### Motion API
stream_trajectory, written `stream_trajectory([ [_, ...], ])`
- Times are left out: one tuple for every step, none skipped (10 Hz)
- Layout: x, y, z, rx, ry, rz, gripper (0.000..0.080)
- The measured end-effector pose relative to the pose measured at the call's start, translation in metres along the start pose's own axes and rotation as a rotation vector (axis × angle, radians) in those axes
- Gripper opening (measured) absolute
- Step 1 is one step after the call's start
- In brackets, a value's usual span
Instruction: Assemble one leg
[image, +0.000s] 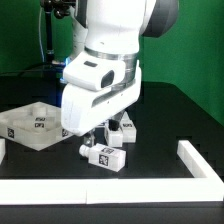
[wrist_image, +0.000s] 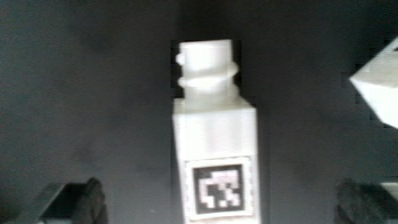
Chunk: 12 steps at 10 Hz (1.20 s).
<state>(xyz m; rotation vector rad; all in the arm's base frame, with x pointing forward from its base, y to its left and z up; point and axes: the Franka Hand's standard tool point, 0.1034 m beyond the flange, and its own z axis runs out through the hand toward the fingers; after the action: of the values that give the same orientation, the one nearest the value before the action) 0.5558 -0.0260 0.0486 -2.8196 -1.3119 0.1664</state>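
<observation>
A leg (wrist_image: 217, 130) lies flat on the black table, a white peg with a screw tip at one end and a square tag sticker on its body. In the exterior view this leg (image: 103, 155) lies just below my gripper (image: 100, 136). In the wrist view my gripper (wrist_image: 219, 203) is open, with one dark finger (wrist_image: 75, 200) on each side of the leg and apart from it. A second, similar leg (image: 123, 128) lies just behind, at the exterior view's right of the gripper.
The wide white panel (image: 35, 122) with tags lies at the exterior view's left. A white object (wrist_image: 377, 85) shows at the wrist view's edge. A white rail (image: 200, 160) borders the table at the exterior view's right and front.
</observation>
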Motion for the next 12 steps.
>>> stream_trajectory([
  [0.000,-0.003,0.003,0.014,0.006,0.018,0.0650],
  [0.000,-0.002,0.002,0.012,0.006,0.016,0.0650],
  [0.000,-0.002,0.003,0.012,0.005,0.016,0.0650],
  [0.000,-0.003,0.005,0.012,0.006,0.016,0.0650],
  [-0.003,-0.013,0.018,0.017,0.005,0.012,0.0650],
  [-0.005,-0.014,0.029,0.024,0.004,0.012,0.0650],
  [-0.003,-0.009,0.036,0.026,0.003,0.015,0.0650],
  [0.004,-0.009,0.040,0.022,0.009,0.026,0.0650],
  [0.008,-0.012,0.041,0.019,0.014,0.027,0.0650],
  [0.007,-0.011,0.041,0.019,0.014,0.025,0.0650],
  [0.007,-0.011,0.041,0.019,0.013,0.025,0.0535],
  [0.007,-0.011,0.041,0.019,0.013,0.025,0.0400],
])
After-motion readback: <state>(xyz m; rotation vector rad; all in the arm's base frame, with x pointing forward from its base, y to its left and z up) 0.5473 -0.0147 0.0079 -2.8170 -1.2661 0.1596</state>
